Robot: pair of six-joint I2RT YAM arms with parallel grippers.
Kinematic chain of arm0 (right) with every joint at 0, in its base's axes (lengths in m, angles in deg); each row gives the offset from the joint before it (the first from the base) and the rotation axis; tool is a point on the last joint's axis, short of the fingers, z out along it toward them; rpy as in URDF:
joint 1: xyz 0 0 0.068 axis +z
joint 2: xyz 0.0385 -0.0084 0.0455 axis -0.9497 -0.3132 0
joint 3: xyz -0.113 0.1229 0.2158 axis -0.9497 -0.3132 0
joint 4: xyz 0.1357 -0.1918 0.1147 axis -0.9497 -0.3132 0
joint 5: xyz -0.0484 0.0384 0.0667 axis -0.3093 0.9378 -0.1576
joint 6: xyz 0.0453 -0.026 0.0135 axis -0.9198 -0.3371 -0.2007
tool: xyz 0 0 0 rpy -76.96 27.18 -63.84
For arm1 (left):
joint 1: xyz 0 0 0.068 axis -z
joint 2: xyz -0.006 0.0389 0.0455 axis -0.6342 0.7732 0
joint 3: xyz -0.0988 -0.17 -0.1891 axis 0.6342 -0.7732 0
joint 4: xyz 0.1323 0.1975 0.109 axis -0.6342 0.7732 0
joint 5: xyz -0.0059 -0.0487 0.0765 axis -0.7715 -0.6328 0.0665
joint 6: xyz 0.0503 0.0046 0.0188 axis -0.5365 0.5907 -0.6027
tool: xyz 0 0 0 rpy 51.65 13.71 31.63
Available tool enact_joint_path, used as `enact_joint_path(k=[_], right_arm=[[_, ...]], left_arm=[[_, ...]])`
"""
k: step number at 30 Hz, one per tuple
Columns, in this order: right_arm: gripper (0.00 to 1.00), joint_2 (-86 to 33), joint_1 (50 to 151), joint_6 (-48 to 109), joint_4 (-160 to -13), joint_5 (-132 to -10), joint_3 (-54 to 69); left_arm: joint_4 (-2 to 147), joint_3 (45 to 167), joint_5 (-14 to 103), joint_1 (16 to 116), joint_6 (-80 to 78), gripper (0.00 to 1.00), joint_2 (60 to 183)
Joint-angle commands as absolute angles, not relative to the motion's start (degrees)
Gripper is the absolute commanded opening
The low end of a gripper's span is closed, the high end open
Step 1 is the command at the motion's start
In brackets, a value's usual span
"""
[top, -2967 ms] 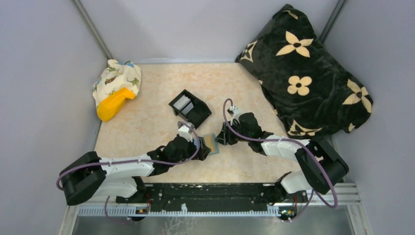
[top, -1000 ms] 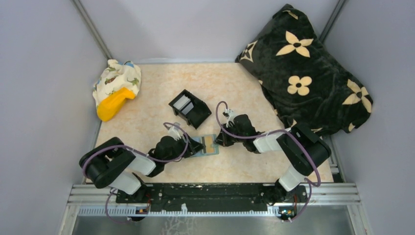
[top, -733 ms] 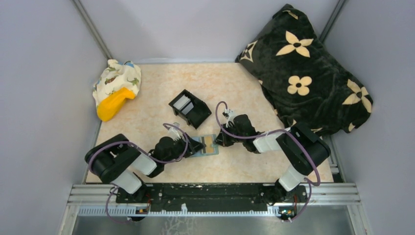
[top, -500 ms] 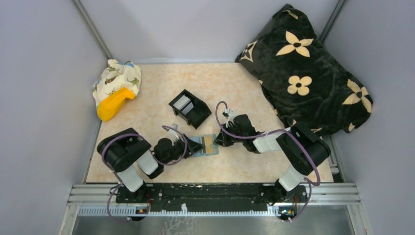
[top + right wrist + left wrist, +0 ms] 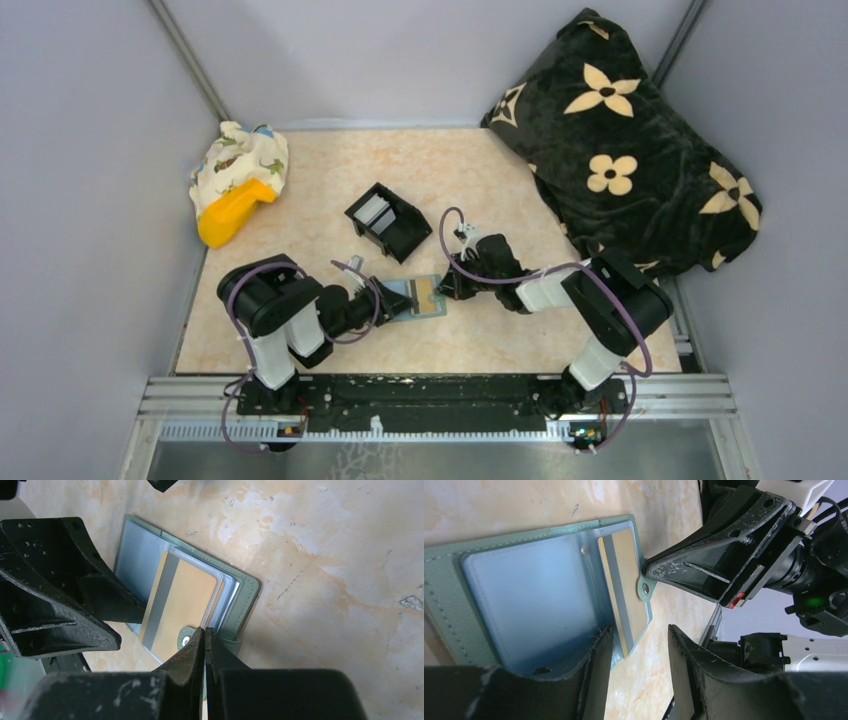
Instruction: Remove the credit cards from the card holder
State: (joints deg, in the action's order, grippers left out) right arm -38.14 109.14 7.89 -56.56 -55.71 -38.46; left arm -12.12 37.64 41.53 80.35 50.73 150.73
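Note:
The sage-green card holder [image 5: 424, 298] lies open on the table between both grippers. A tan-gold credit card [image 5: 186, 604] with a grey stripe sticks out of its blue-grey pocket [image 5: 524, 590]; whitish edges of others show beneath it. My left gripper [image 5: 639, 632] is open and low. One finger rests on the pocket and the other is over bare table, so the card's near corner [image 5: 626, 647] lies between them, untouched. My right gripper [image 5: 205, 629] is shut, its tips pressing on the holder's edge beside the snap tab [image 5: 186, 640].
A black plastic box [image 5: 392, 224] holding pale cards stands just behind the holder. A black flowered blanket [image 5: 630, 150] fills the back right. A patterned cloth with a yellow object [image 5: 238, 185] sits at the back left. The arms' base rail [image 5: 430, 395] runs along the near edge.
My left arm's elbow has swung right toward the holder while its gripper stayed there, jaws narrowing by about half. Earlier the holder already lay flat between both grippers; it still does. The right arm has come down and its gripper has shut.

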Motion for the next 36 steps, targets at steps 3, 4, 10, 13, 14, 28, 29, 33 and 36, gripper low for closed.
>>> enact_joint_path(k=[3, 4, 10, 13, 14, 28, 29, 33, 36], right_arm=[[0.0, -39.39, 110.37, 7.53, -54.91, -54.62, -38.58], [0.0, -39.35, 110.43, 7.6, -54.91, -54.67, -38.61], [0.0, -41.41, 110.59, 7.42, -54.52, -54.72, -38.86], [0.0, -41.68, 110.6, 7.32, -54.33, -54.67, -38.75], [0.0, -41.82, 110.6, 7.27, -54.29, -54.64, -38.74], [0.0, -41.87, 110.88, 7.16, -53.93, -54.3, -39.56], [0.0, -41.86, 110.98, 7.14, -53.96, -54.29, -39.65], [0.0, -41.79, 111.62, 6.53, -53.39, -54.26, -40.17], [0.0, -41.85, 112.56, 5.96, -53.01, -54.47, -40.46]], left_arm=[[-25.74, 39.57, 39.83, 80.14, 47.18, 0.5, 150.84], [-25.75, 39.97, 39.79, 80.16, 47.01, 0.5, 150.78], [-25.84, 40.63, 39.28, 80.18, 46.94, 0.5, 149.28], [-26.26, 40.83, 39.2, 80.14, 46.84, 0.49, 148.76], [-26.47, 40.94, 39.14, 80.18, 46.8, 0.48, 149.0], [-28.11, 42.04, 43.08, 80.14, 46.46, 0.44, 152.57], [-28.2, 41.93, 43.5, 80.14, 46.76, 0.44, 152.83], [-28.22, 41.81, 45.21, 80.12, 47.51, 0.45, 153.52], [-28.22, 42.14, 45.61, 80.14, 48.33, 0.45, 153.78]])
